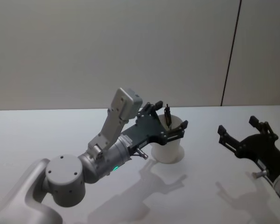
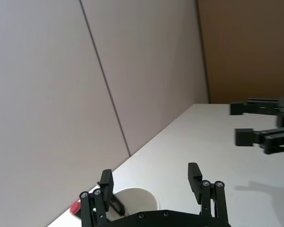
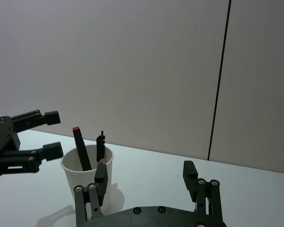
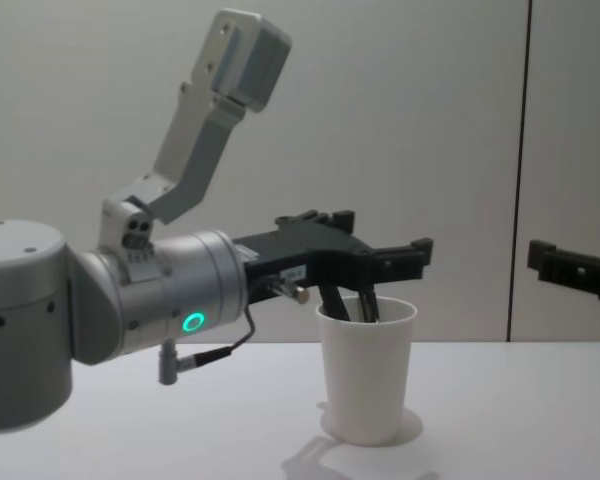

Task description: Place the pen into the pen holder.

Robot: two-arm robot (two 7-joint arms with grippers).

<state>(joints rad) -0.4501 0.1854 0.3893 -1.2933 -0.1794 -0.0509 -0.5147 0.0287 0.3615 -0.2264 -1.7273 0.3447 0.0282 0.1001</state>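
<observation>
**Left gripper spread wide above the pen holder, pens standing inside**

The left gripper hangs just over the pen holder, its jaws spread wide with nothing between them. In the chest view the left gripper sits level with the air right above the rolled rim, one finger reaching past the far side of the pen holder and the other nearer its back edge; neither finger touches the cup. The left wrist view shows the same wide gap, with the rim of the pen holder just beneath the fingers.

Inside the pen holder stand two dark sticks. The pen with a red tip leans against the rim on the side nearer the left arm, and a second black pen stands beside it, poking up past the rim. In the head view the second black pen rises between the spread fingers.

The pen holder stands upright on the white table. The right gripper is well apart from the pen holder on its right, high over the table, also wide open and holding nothing.
</observation>
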